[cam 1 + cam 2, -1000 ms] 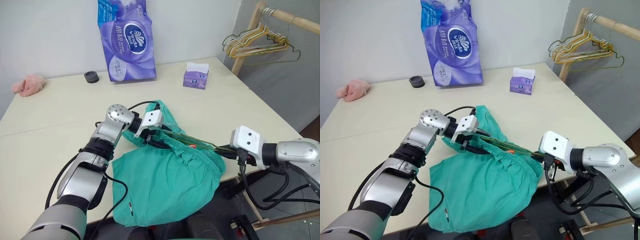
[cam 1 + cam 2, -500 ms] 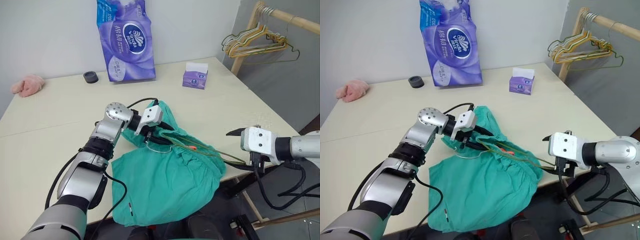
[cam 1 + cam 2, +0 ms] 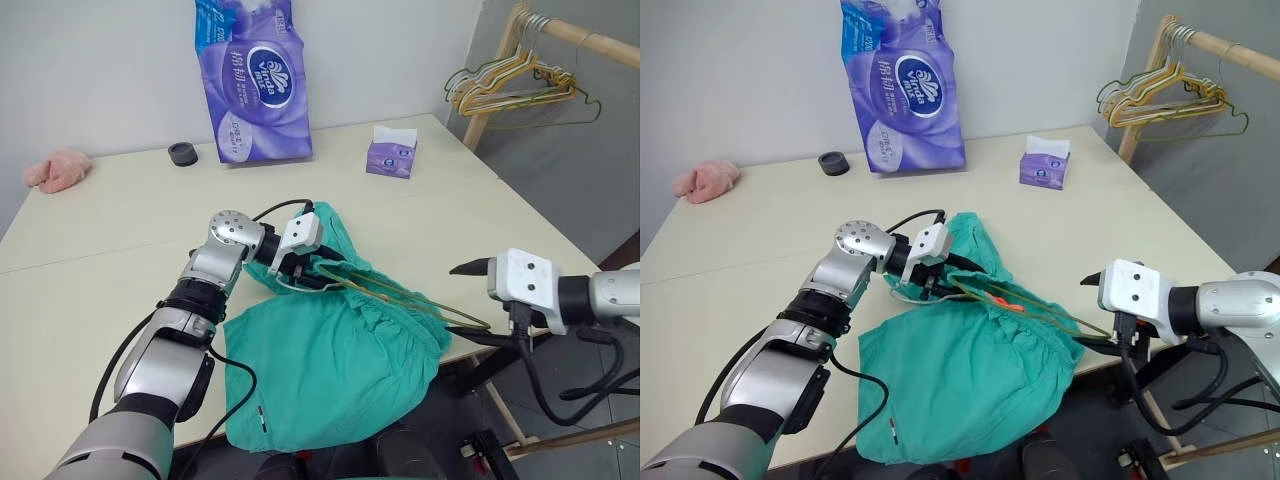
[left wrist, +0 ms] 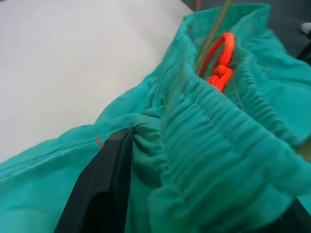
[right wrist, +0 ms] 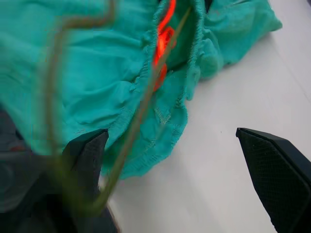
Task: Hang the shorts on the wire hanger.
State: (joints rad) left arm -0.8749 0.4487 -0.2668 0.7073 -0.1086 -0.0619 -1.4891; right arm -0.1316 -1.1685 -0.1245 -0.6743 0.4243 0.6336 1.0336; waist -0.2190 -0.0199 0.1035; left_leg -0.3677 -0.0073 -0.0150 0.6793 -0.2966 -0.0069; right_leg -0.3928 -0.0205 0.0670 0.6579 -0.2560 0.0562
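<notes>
- I am seeing the shorts [image 3: 330, 350] lying on the near edge of the surface [image 3: 120, 230], partly hanging off.
- My left end effector [image 3: 305, 272] is pinching their waistband.
- The wire hanger [image 3: 400, 297] is sticking through the waistband.
- My right end effector [image 3: 470, 300] is standing wide, holding nothing.

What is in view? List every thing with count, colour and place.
teal-green cloth shorts: one, front table edge, partly overhanging
orange cord: one, inside waistband
thin olive-grey wire hanger: one, lying over the shorts
purple tissue pack: one, upright at wall
small purple tissue box: one, table's far right
black ring: one, beside pack
pink cloth lump: one, far left
yellow, beige, green hangers: bunch, on wooden rail
cream table: one
left gripper: black, gripping waistband
right gripper: black, open, off the table's right edge
</notes>
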